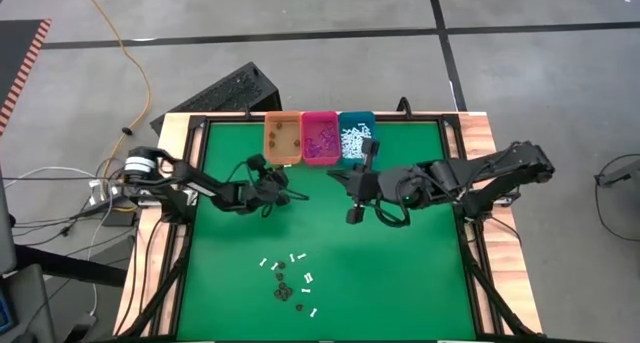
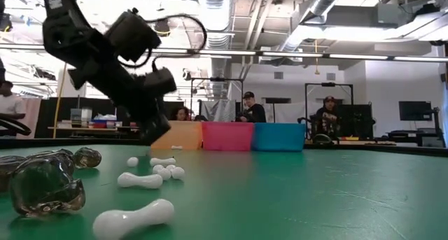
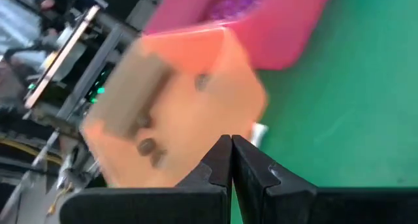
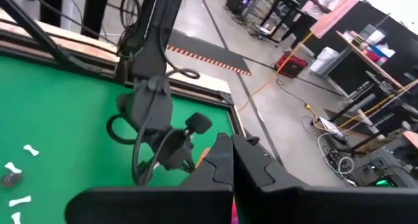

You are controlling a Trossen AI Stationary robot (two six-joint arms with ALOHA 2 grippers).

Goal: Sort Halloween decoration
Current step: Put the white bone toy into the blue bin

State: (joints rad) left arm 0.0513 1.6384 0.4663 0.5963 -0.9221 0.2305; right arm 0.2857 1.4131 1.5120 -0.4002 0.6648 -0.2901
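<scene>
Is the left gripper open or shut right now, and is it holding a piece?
Shut. In its wrist view the left gripper has both fingers pressed together, nothing visible between them, just in front of the orange bin.

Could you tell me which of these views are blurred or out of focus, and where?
Left wrist view: the orange bin and pink bin are smeared by motion blur, while the shut fingers stay crisp. Low view: the nearest white piece and dark pieces are soft. High and right wrist views look sharp.

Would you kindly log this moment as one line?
left end effector: shut, by orange bin | right end effector: shut, mid-table | white and dark pieces: loose on mat
</scene>
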